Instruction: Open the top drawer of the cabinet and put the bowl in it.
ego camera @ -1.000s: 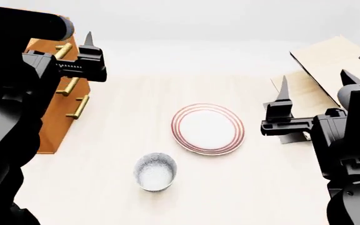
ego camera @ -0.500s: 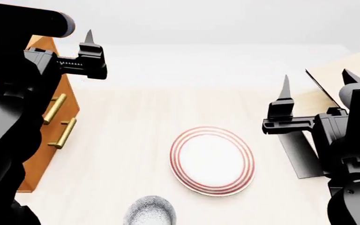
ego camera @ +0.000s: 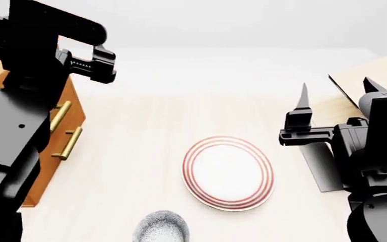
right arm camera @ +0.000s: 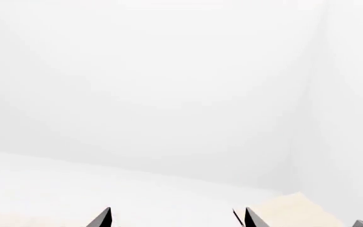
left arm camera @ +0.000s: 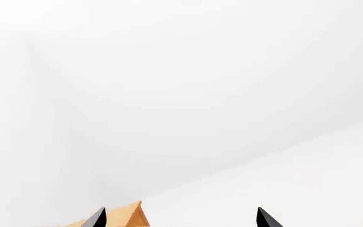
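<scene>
Lying well below both jaws: bowl (ego camera: 160, 229)

- My whole body renders matte black, both arms built from blocky, angular housings with hard edges.
- My left arm (ego camera: 12, 126) shows a broad flat panel carrying a few small round fastener dots; above it sits a rounded cylindrical segment.
- My left gripper (left arm camera: 180, 218) has a row of fine pale teeth or ridges on the body behind the fingers, seen from the head camera; its fingertips (left arm camera: 98, 218) appear as dark, pointed wedges.
- My right arm (ego camera: 375, 166) is a stack of box-like sections over a rounded joint, with small screw dots.
- My right gripper (right arm camera: 176, 218) ends in slim, tapering black spikes (ego camera: 304, 98) on a chunky rectangular mount.
</scene>
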Robot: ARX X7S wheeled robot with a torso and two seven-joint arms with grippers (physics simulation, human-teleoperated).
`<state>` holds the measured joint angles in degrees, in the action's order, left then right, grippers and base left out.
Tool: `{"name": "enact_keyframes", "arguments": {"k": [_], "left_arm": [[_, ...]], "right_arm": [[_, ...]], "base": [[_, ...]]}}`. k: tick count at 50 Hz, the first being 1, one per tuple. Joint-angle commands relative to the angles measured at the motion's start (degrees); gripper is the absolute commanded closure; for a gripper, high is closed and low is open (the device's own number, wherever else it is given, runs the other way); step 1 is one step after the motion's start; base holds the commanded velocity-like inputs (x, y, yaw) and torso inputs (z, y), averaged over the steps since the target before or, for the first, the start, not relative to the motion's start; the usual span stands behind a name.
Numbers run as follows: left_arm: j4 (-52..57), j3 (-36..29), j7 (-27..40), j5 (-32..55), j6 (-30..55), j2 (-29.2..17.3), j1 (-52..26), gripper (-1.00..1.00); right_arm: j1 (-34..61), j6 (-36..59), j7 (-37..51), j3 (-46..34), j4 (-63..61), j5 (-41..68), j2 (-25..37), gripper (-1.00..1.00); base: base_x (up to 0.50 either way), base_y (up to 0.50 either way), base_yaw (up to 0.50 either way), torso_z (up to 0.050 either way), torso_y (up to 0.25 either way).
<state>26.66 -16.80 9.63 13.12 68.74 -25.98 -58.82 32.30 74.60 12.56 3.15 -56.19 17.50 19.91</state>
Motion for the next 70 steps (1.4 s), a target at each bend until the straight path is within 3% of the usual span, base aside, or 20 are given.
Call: {"name": "enact_keyframes", "arguments": {"k": [1, 7, 25, 42, 70], "left_arm": [[-7.32, -13.39, -0.43, -6.34, -4.2, -4.58, -4.54, -1.0], [-12.82, -18.18, -0.54, -8.52, -2.94, -4.66, -6.42, -1.0], [-20.66, -23.24, -1.33, -10.04, -2.67, -4.01, -7.36, -1.0], [-34.63, -30.58, -1.13, -13.73, -7.83, -1.84, -9.45, -1.0], [-51.96, -35.09, -1.66, -15.92, -11.79, 2.97, -13.83, -1.0]], "right_arm": [[-1.16, -1.98, 0.44, -0.57, 1.15, 0.06, -0.03, -1.0], [-2.0, -2.99, 0.73, -1.09, 1.53, -0.09, 0.15, -1.0], [-3.32, -4.2, 1.01, -0.5, 2.25, 0.53, -0.36, -1.0], [-4.65, -5.74, 1.31, -0.98, 2.59, 0.73, -0.03, -1.0], [-6.97, -8.54, 1.29, -0.31, 3.88, 1.43, 0.09, -1.0]], "base": [[0.0, 0.0, 0.0, 0.0, 0.0], [0.0, 0.0, 0.0, 0.0, 0.0], [0.0, 0.0, 0.0, 0.0, 0.0], [0.0, 0.0, 0.0, 0.0, 0.0], [0.0, 0.0, 0.0, 0.0, 0.0]]}}
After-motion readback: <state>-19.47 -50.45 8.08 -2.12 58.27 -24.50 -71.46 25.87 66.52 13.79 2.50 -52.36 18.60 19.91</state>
